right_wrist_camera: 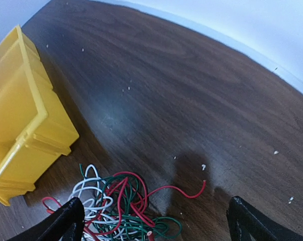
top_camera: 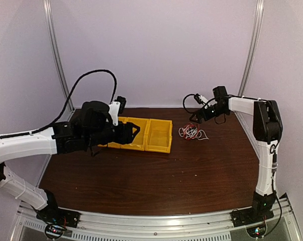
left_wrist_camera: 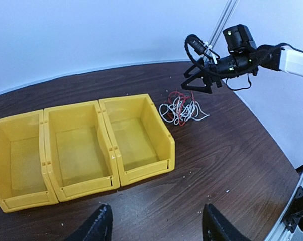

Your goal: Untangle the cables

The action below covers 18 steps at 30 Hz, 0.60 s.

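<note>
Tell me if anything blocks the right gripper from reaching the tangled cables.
Nothing visible does. The right gripper hangs open over the cables, and the right wrist view shows the tangle directly below it on the table. The yellow bins sit off to one side, out of the path.

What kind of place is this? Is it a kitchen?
Probably a robot lab booth, not a kitchen: a left arm and right arm bolted to a rail at the table edge, plain white walls with metal posts, and yellow bins beside tangled cables.
</note>
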Each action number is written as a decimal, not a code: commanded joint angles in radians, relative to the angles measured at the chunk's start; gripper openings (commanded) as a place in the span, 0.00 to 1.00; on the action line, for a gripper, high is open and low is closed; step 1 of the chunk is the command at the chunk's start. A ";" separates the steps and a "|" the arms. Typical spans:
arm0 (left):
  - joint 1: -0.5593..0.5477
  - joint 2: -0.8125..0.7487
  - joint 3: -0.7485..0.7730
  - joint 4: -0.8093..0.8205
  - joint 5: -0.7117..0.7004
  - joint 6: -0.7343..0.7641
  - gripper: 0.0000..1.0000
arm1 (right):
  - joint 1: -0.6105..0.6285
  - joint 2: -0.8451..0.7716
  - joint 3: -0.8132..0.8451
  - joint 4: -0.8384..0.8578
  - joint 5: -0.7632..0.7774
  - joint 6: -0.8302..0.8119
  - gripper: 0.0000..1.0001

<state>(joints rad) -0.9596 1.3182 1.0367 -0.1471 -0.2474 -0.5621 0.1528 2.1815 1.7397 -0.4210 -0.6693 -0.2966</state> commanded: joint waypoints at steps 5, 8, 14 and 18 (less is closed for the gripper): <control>-0.014 -0.164 -0.230 0.166 -0.023 0.103 0.62 | 0.089 0.023 -0.003 -0.339 -0.012 -0.235 0.83; -0.014 -0.196 -0.269 0.188 -0.018 0.157 0.62 | 0.108 -0.057 -0.150 -0.384 -0.052 -0.297 0.69; -0.014 -0.209 -0.310 0.179 -0.073 0.226 0.63 | 0.247 -0.291 -0.457 -0.424 -0.060 -0.346 0.62; -0.014 -0.194 -0.329 0.188 -0.105 0.232 0.63 | 0.388 -0.360 -0.490 -0.489 -0.110 -0.358 0.57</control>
<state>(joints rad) -0.9699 1.1191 0.7326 -0.0196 -0.3008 -0.3714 0.4274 1.8896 1.2686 -0.8352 -0.7055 -0.6113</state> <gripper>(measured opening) 0.627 0.581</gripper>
